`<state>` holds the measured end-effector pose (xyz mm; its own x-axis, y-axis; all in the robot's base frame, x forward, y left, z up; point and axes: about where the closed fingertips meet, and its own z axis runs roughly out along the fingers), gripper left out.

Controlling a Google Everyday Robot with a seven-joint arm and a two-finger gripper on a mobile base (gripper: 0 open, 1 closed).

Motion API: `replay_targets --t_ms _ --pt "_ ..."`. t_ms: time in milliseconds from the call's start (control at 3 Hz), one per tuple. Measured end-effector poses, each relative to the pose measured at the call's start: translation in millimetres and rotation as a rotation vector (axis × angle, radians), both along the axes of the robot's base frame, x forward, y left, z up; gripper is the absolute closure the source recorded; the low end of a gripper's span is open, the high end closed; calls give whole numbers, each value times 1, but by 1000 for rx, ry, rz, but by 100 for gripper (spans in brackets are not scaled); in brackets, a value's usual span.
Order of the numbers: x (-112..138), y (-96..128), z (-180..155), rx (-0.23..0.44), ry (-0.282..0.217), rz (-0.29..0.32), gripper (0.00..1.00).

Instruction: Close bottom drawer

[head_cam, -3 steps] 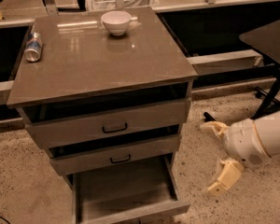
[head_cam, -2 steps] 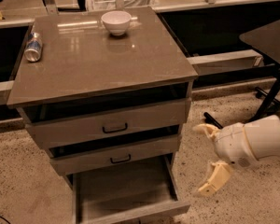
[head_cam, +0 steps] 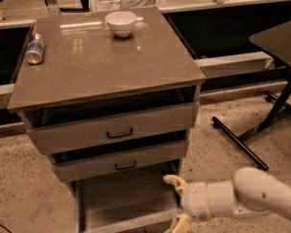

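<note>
The bottom drawer (head_cam: 121, 198) is the lowest of three grey-brown cabinet drawers. It is pulled far out, showing its wide shallow tray; its front panel runs along the bottom edge of the view and its handle is out of view. My gripper (head_cam: 177, 203) comes in from the lower right on a cream arm. It sits at the drawer's right side, near the front corner. One fingertip (head_cam: 170, 179) points up-left over the tray's right edge, the other fingertip (head_cam: 180, 223) lies lower, with a wide gap between them and nothing held.
The middle drawer (head_cam: 121, 161) and top drawer (head_cam: 114, 128) stand slightly ajar. A white bowl (head_cam: 121, 23) and a can (head_cam: 35, 48) lying on its side rest on the cabinet top. A dark table with black legs (head_cam: 266, 125) stands at the right on speckled floor.
My gripper and arm have moved left and down, from beside the cabinet to the right edge of the open bottom drawer. The drawers have not moved.
</note>
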<state>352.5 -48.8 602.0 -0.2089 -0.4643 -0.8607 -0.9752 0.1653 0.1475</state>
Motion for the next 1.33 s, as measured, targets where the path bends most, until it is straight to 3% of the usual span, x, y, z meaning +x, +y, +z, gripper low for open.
replay_targets --t_ms 333,667,1000,1333 --pt "15 5 -60 107 -89 -28 0" --pt "10 11 -67 122 -78 -19 0" --pt "15 11 -111 44 -44 11 0" --pt "6 15 -179 -35 -80 112 0"
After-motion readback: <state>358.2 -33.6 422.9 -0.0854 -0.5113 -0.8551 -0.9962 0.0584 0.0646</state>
